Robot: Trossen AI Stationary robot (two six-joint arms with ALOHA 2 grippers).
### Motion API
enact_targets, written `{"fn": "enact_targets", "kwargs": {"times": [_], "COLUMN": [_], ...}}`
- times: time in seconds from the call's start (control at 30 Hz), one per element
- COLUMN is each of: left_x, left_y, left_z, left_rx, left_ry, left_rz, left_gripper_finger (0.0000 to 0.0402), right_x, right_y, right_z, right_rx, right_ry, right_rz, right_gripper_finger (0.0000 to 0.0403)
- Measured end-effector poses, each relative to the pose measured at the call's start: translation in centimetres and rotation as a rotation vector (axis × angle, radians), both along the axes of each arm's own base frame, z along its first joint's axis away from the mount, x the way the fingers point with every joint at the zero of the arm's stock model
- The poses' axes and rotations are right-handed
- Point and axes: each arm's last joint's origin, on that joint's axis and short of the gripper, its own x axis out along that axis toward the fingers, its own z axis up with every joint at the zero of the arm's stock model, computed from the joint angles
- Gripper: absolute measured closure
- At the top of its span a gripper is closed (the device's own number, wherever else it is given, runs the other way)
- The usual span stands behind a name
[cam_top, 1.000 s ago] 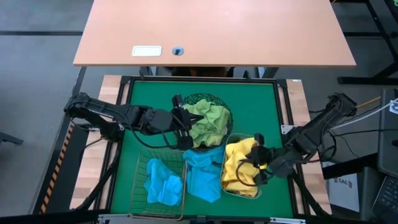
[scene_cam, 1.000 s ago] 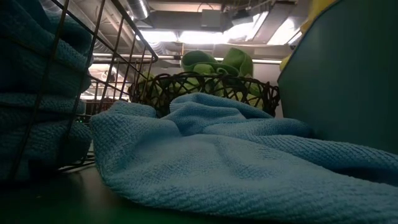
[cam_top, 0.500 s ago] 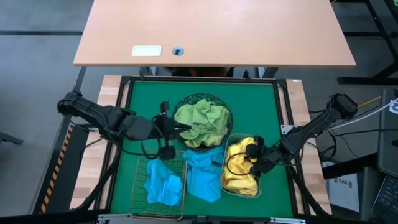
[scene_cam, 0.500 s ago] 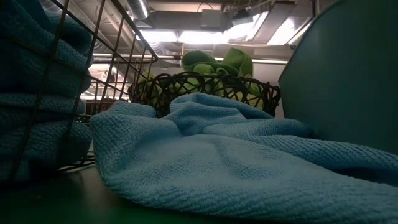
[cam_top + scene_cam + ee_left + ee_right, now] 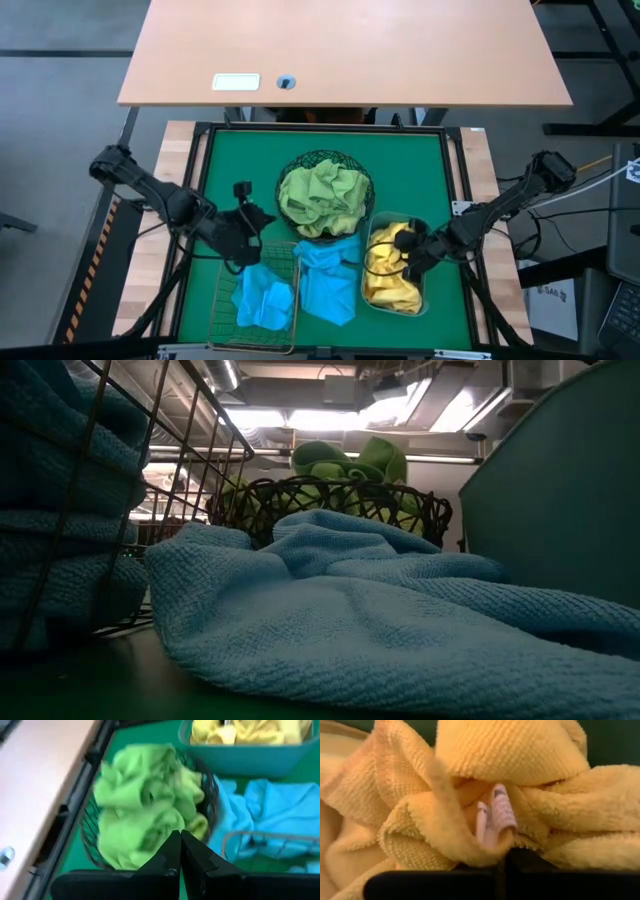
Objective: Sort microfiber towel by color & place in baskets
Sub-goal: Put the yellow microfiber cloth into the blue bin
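Your left arm reaches in from the left edge of the green mat, bent at the elbow, and its gripper hangs just over the far-left corner of the copper wire basket. In the left wrist view you see its two dark fingers pressed together with nothing between them, pointing toward the black wire-mesh bowl full of light green towels.

Your right arm comes in low from the right side, stretched toward the translucent plastic tub. Its gripper sits over the far end of the tub, right at the yellow towels. The right wrist view is filled by yellow cloth and a small white label; the fingers look closed, but whether they pinch a fold of the cloth I cannot tell from so near.

Two sky blue towels lie inside the copper basket. One more blue towel lies on the mat between that basket and the tub, close against the basket.
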Motion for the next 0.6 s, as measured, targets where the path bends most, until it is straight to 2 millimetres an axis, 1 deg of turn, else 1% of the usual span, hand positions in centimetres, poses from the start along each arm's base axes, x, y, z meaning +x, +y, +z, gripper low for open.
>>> {"fn": "enact_targets", "kwargs": {"times": [0.13,0.2,0.27,0.4,0.6], "left_x": [-1.8,-2.5,-3.2,-4.2,-4.8], "left_y": [0.4,0.7,1.0,1.8,2.6], "left_z": [-3.4,-5.2,-6.5,-8.7,-10.5], "left_rx": [-0.075,-0.123,-0.166,-0.195,-0.221], "left_ry": [-0.024,-0.064,-0.120,-0.188,-0.244], "left_rz": [0.040,0.059,0.062,0.054,0.070], "left_gripper_finger": [0.0401,0.0401,0.0401,0.0401,0.0401], "right_x": [0.6,0.8,0.9,1.1,1.1], "right_y": [0.5,0.6,0.7,0.9,1.0], "right_z": [1.5,2.1,2.5,2.9,3.0], "right_rx": [0.012,0.014,0.017,0.025,0.051], "right_ry": [-0.018,-0.028,-0.035,-0.051,-0.041], "right_rz": [0.031,0.038,0.040,0.038,0.050], "right_gripper_finger": [0.0390,0.0386,0.0384,0.0383,0.0382]}}
